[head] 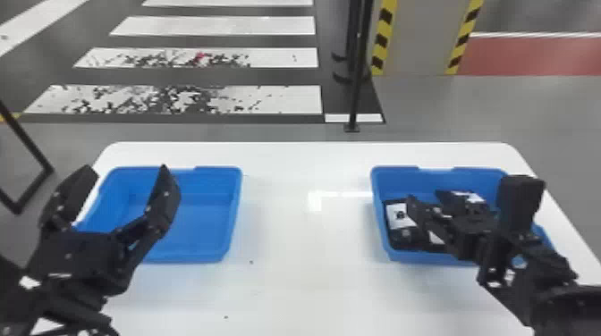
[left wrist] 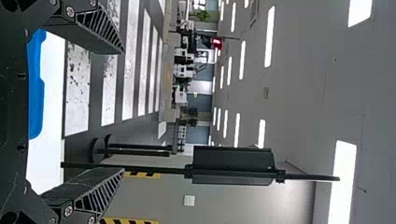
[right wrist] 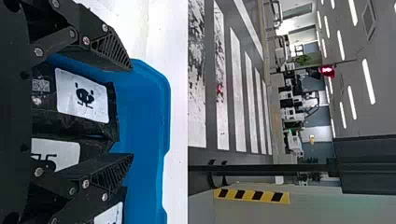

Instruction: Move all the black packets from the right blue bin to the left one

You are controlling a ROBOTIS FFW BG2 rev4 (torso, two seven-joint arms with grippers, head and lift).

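Over the right blue bin [head: 402,176], my right gripper [head: 465,196] stands open above several black packets with white labels; one packet [head: 399,216] lies along the bin's left wall. In the right wrist view the open right gripper [right wrist: 132,112] has a labelled packet [right wrist: 81,95] and a second packet [right wrist: 58,151] below and between its fingers, neither held. My left gripper [head: 127,187] is open over the left part of the left blue bin [head: 234,214], whose visible floor is bare. The left gripper [left wrist: 123,112] holds nothing in the left wrist view.
Both bins stand on a white table [head: 304,232], with a wide stretch of tabletop between them. Behind the table a black pole [head: 357,80] rises from the floor, near a pillar [head: 420,35] with yellow and black striped edges.
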